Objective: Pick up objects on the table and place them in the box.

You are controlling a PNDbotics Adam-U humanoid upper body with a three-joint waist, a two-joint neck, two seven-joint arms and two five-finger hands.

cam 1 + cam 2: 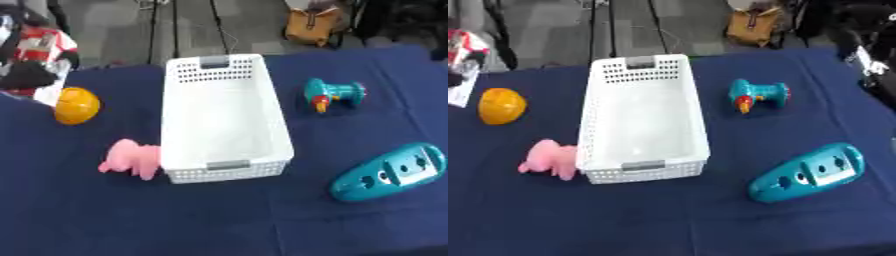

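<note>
You see a tabletop (175, 225) under a dark blue cloth; it fills most of your view. Past its far edge the floor (114, 30) is grey. Thin black stand legs (173, 27) rise from that floor. A brown bag (313, 25) sits on the floor beyond the far right corner.

Perforated plastic box (223, 120), matt cloth table (131, 220)

The box (224, 120) sits in the middle, open on top. The pink toy (129, 159) touches its left wall. The other toys lie apart with room around them.
</note>
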